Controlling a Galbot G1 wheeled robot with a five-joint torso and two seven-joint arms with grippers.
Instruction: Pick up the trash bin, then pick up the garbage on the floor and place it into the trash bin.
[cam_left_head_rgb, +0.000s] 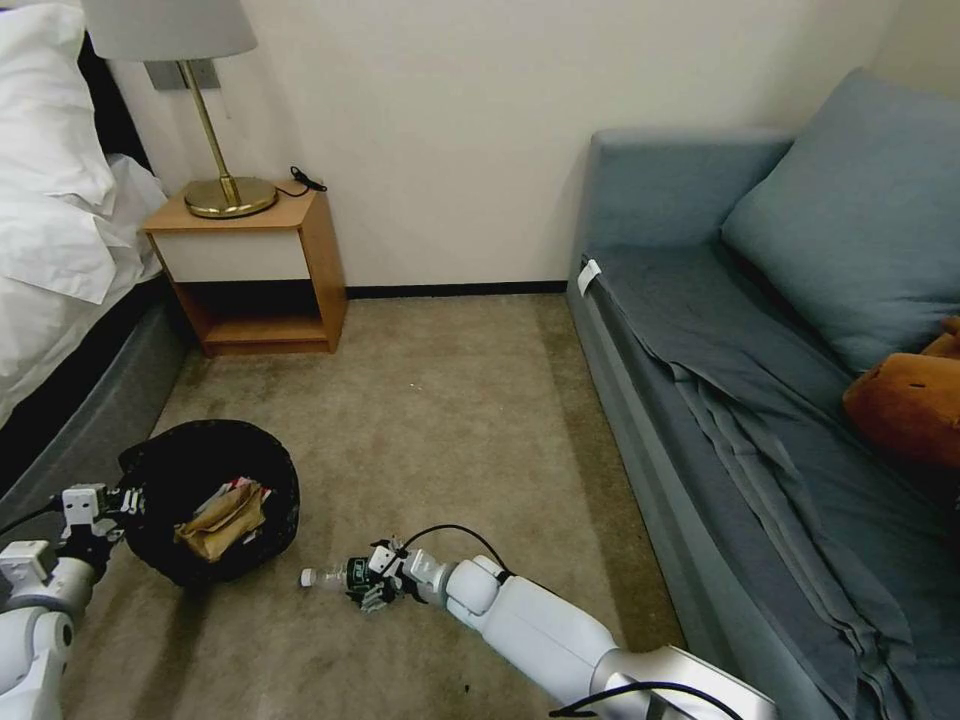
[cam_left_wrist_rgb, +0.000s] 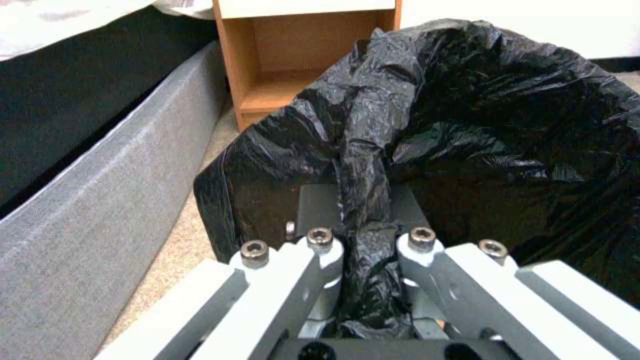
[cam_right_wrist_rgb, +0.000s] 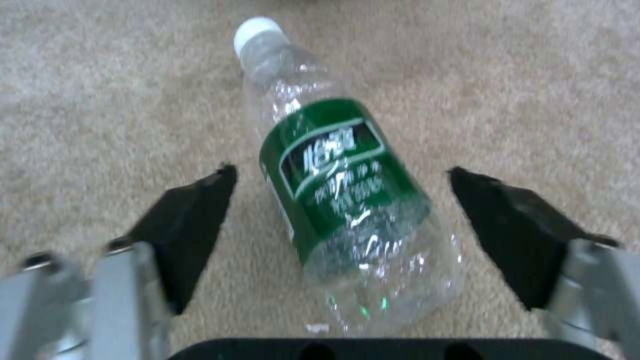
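The trash bin (cam_left_head_rgb: 165, 470), lined with a crinkled black bag, hangs tilted just above the carpet beside the bed. My left gripper (cam_left_head_rgb: 125, 500) is shut on its rim; in the left wrist view the fingers (cam_left_wrist_rgb: 320, 250) pinch a fold of the black bag (cam_left_wrist_rgb: 500, 125). Crumpled brown paper (cam_left_head_rgb: 215, 520) and a red-and-white packet (cam_left_head_rgb: 232, 488) lie inside the bin. A clear plastic bottle (cam_left_head_rgb: 322, 577) with a green label lies on the carpet. My right gripper (cam_left_head_rgb: 372, 585) is low over it and open, one black finger (cam_right_wrist_rgb: 193, 215) on either side of the bottle (cam_right_wrist_rgb: 333, 185), neither touching it.
A wooden nightstand (cam_left_head_rgb: 255, 270) with a brass lamp (cam_left_head_rgb: 215, 150) stands at the far wall. The bed (cam_left_head_rgb: 60, 250) runs along the left, a grey-blue sofa (cam_left_head_rgb: 760, 400) along the right, with a brown plush toy (cam_left_head_rgb: 905, 400) on it. Open carpet (cam_left_head_rgb: 450, 400) lies between.
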